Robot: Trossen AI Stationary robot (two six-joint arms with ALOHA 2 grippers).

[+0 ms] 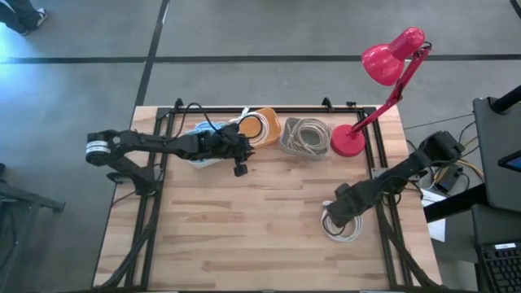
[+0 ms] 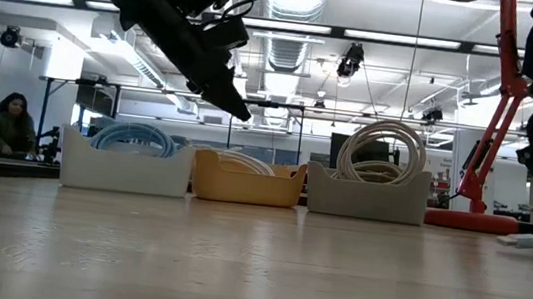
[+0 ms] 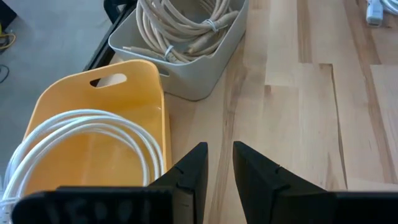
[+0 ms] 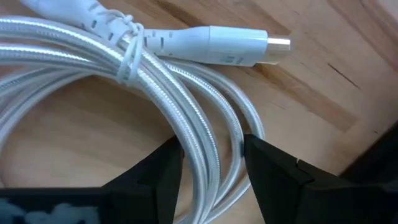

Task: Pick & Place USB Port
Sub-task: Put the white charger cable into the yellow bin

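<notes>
Right gripper (image 4: 208, 163) was down at the white cable (image 1: 342, 226), coiled near the right edge of the tabletop (image 1: 260, 236), toward the front. Jaws were open and straddling several strands of the coil; contact with the strands couldn't be confirmed, so not gripping yet. The USB plug (image 4: 239, 45) lay beyond the fingertips, its long axis running roughly across the jaws' line of reach, metal tip pointing away from the coil. A thin tie (image 4: 129, 56) bundled the strands near the plug.

Left gripper (image 3: 217, 163) hovered over the back of the tabletop, by the yellow bin (image 1: 264, 126), jaws slightly parted, holding nothing. Right arm was clearly the nearer one to the cable.

Bins stood in a row along the back edge:
- white bin (image 2: 126, 166): blue cable (image 2: 132, 136)
- yellow bin: white coil (image 3: 81, 140)
- grey bin (image 1: 305, 137): cream cables (image 3: 180, 25)

Red lamp (image 1: 383, 81) stood at the back right corner.

Likely next: close on the strands, lift, carry to a bin.
</notes>
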